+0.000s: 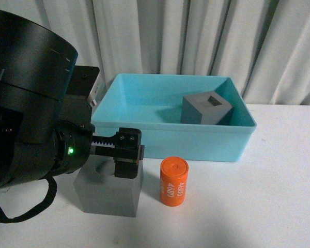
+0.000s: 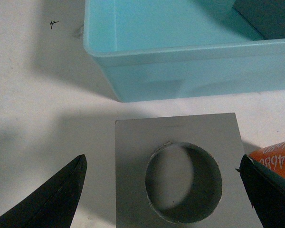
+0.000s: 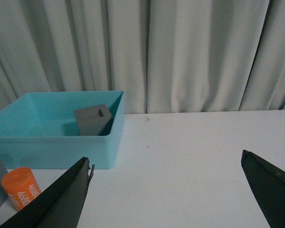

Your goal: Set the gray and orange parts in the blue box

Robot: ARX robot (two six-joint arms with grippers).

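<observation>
A gray cube with a round recess (image 1: 111, 194) sits on the white table in front of the blue box (image 1: 170, 137). My left gripper (image 1: 126, 155) hangs open right over it; in the left wrist view its fingers stand either side of the cube (image 2: 180, 171). The orange cylinder (image 1: 174, 182) with white digits stands just right of the cube and shows at the wrist view's edge (image 2: 275, 159). The gray cube with a rectangular slot (image 1: 206, 108) lies inside the box. My right gripper (image 3: 166, 190) is open and empty over bare table, right of the box (image 3: 57, 137).
A pale curtain (image 1: 196, 36) hangs behind the table. My left arm's large black body (image 1: 26, 103) fills the left of the front view. White table surface (image 1: 279, 196) stretches right of the box and cylinder.
</observation>
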